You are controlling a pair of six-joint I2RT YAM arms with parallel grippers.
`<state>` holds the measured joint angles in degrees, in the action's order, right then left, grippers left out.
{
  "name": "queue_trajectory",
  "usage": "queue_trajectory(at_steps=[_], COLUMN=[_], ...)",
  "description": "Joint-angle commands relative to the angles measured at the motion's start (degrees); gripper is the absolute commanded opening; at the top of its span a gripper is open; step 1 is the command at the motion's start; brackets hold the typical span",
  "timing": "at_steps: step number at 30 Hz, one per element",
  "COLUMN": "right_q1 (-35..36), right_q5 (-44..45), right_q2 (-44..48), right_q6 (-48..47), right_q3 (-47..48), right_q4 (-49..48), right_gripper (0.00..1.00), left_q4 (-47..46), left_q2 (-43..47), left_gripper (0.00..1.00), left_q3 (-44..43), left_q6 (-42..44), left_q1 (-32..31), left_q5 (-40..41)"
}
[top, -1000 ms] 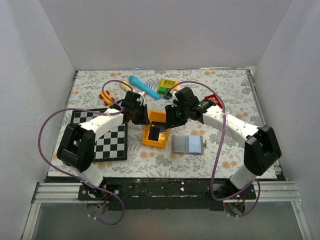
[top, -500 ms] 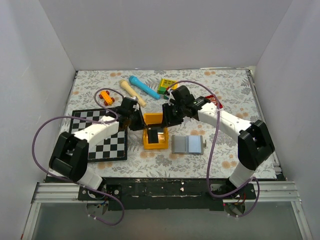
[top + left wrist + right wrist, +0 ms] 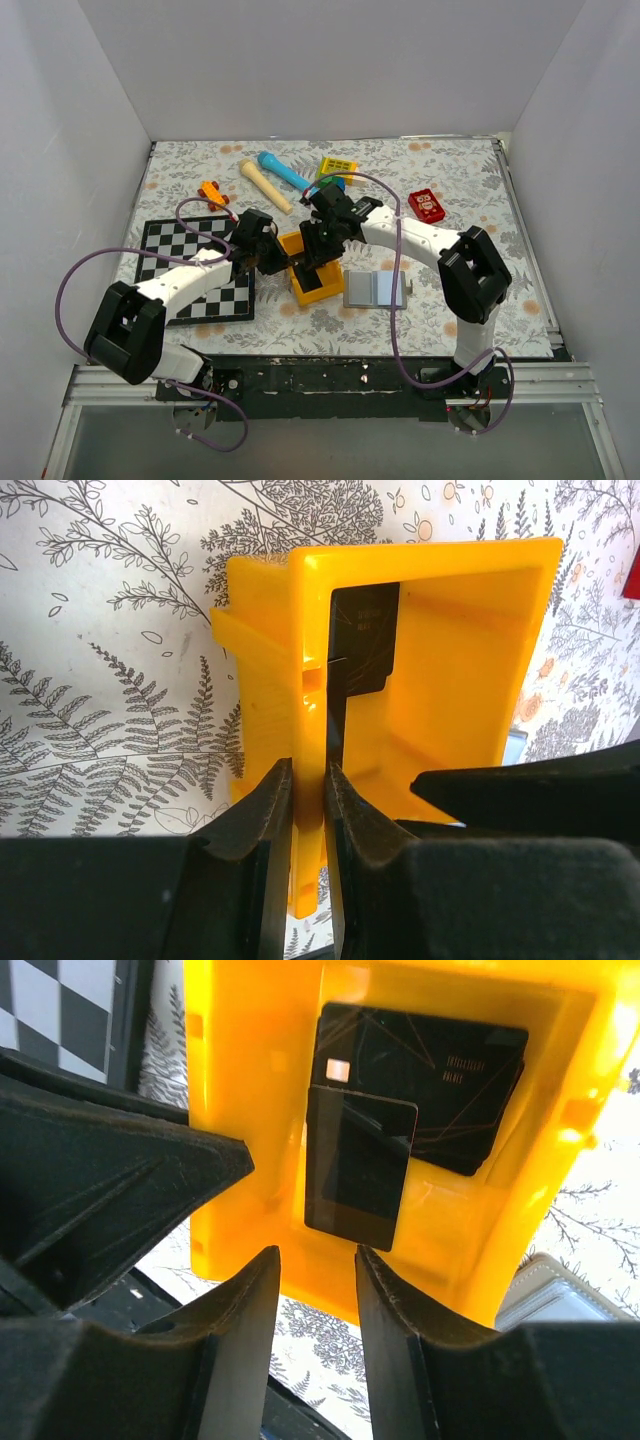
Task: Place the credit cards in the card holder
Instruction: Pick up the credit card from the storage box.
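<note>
Two black credit cards [image 3: 360,1165] lie overlapping on the floor of an orange tray [image 3: 240,1110]; the lower one [image 3: 450,1080] sticks out behind the upper. My right gripper [image 3: 315,1280] hovers open just above the tray's near wall, holding nothing. My left gripper [image 3: 308,790] is shut on the tray's left wall [image 3: 305,660], with a black card [image 3: 360,645] showing inside. In the top view both grippers [image 3: 276,260] [image 3: 317,248] meet at the tray [image 3: 300,290]. The grey card holder [image 3: 375,289] lies open, flat, just right of the tray.
A chessboard [image 3: 195,272] lies under the left arm. A red block [image 3: 427,205] sits at the right. At the back are a blue tool [image 3: 283,172], a wooden peg [image 3: 262,183], a yellow-green toy [image 3: 338,166] and a small orange toy [image 3: 210,190].
The right gripper has swung left and down over the tray and opened slightly. The left gripper came nearer, still on the tray's wall, and the tray has turned a little.
</note>
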<state>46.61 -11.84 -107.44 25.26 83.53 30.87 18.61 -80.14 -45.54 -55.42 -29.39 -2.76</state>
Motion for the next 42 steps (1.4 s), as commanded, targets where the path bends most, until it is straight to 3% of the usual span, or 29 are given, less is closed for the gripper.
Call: queue_trajectory(at_steps=[1,9,15,42], right_q1=[2.08,2.70,2.70,3.31], right_q5=[6.63,11.48,14.03,24.58], right_q2=[-1.10,-3.48,-5.58,-12.18], right_q6=[-1.00,0.67,-0.12,-1.96], right_q3=[2.43,-0.38,-1.00,3.92], right_q4=[3.49,0.07,-4.76,1.03], right_gripper=[0.47,0.59,0.59,0.60], left_q4=[1.60,1.69,1.69,1.69], left_q2=[1.91,1.83,1.48,-0.63], left_gripper=[0.00,0.00,0.00,0.00], left_q3=[-0.16,-0.51,-0.78,-2.45], left_q6=[-3.29,-2.77,-2.24,-1.10], left_q1=[-0.32,-0.32,-0.32,-0.32], left_q5=[3.91,4.08,3.73,3.12])
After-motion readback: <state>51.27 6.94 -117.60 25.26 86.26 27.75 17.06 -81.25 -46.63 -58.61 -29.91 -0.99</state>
